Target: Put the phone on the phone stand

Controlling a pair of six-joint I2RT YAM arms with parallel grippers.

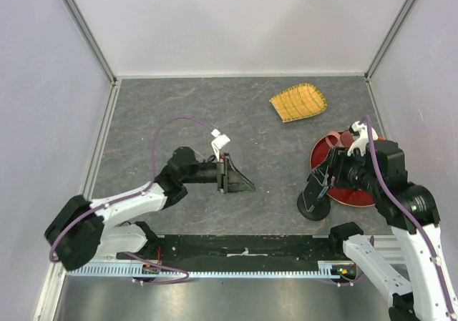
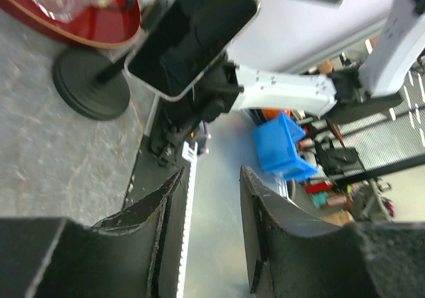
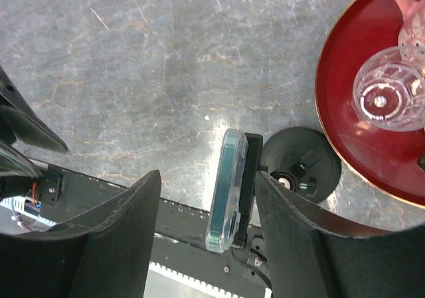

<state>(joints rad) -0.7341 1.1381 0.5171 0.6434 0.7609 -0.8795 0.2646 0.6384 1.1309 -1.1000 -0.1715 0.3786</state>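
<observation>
The phone (image 3: 227,190), black in a clear case, stands on edge in the cradle (image 3: 250,172) of the black phone stand, above its round base (image 3: 302,164). My right gripper (image 3: 208,177) is open, one finger on each side of the phone and cradle, the right finger close to the cradle. In the left wrist view the phone (image 2: 189,36) leans on the stand over its base (image 2: 89,85). In the top view the right gripper (image 1: 325,181) hovers over the stand base (image 1: 313,205). My left gripper (image 1: 240,179) is open and empty high above the table's middle; its view shows it too (image 2: 212,185).
A round red plate (image 1: 356,189) with a clear glass piece (image 3: 388,99) lies just right of the stand. A yellow woven mat (image 1: 299,101) lies at the back right. A black rail (image 1: 243,248) runs along the near edge.
</observation>
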